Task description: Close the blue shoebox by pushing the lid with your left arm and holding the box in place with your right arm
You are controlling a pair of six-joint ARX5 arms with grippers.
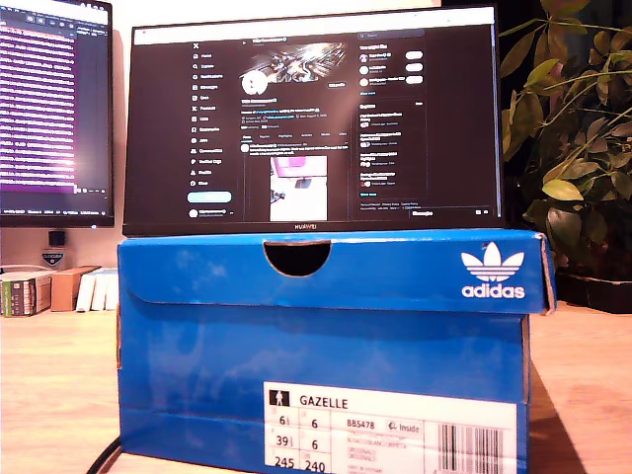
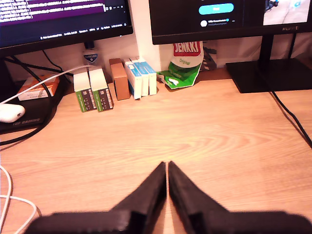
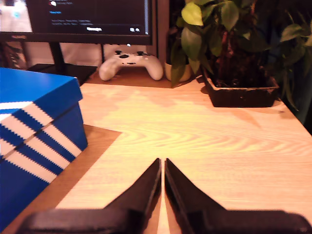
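On desk (image 1: 49, 375): blue shoebox (image 1: 326, 395), lid (image 1: 336, 272) seemingly down; contents hidden.

You see the blue shoebox (image 1: 326, 365) upright on the wooden desk, its lid (image 1: 331, 272) down, white stripes along its side.

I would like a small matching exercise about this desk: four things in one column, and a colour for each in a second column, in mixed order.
Things:
1. shoebox
2. game controller
3. plant leaves
4. fingers of my first gripper

Colours:
A. black
B. green
C. white
D. blue

Pairs: 1-D, 2-C, 3-B, 4-A
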